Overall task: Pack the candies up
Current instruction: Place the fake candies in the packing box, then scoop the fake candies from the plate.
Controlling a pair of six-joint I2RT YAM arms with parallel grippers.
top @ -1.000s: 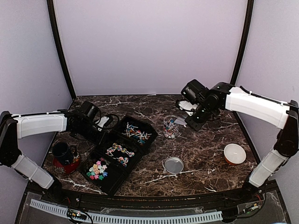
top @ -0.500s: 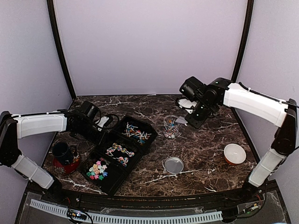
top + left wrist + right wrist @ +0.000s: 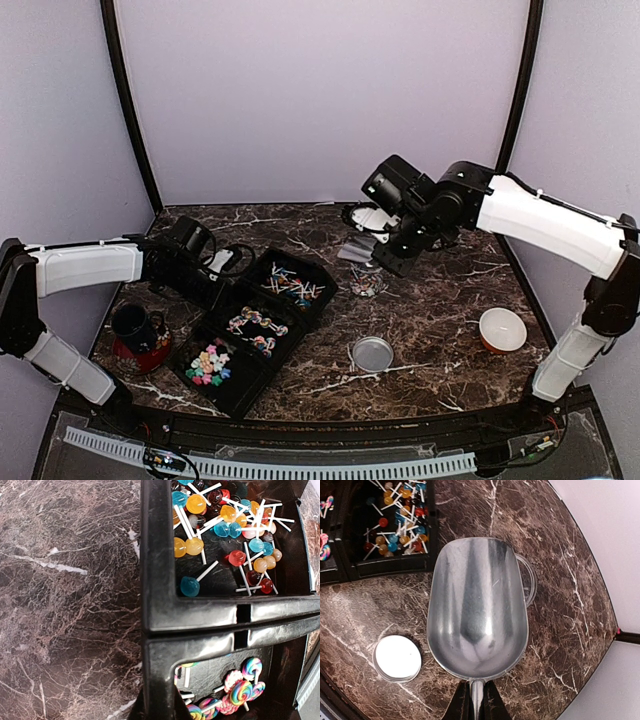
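The right claw point(image 3: 476, 702) pinches a shiny scoop point(image 3: 477, 605) over the jar point(image 3: 530, 582). Candies point(image 3: 208, 362) sit in the black tray point(image 3: 200, 615), at eight o'clock from the jar. The left claw point(image 3: 222, 264) is pressed together.

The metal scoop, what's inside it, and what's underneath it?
The scoop looks empty, bare metal only. Beneath it, the right wrist view shows only part of the rim of the glass jar; the scoop covers its mouth and contents.
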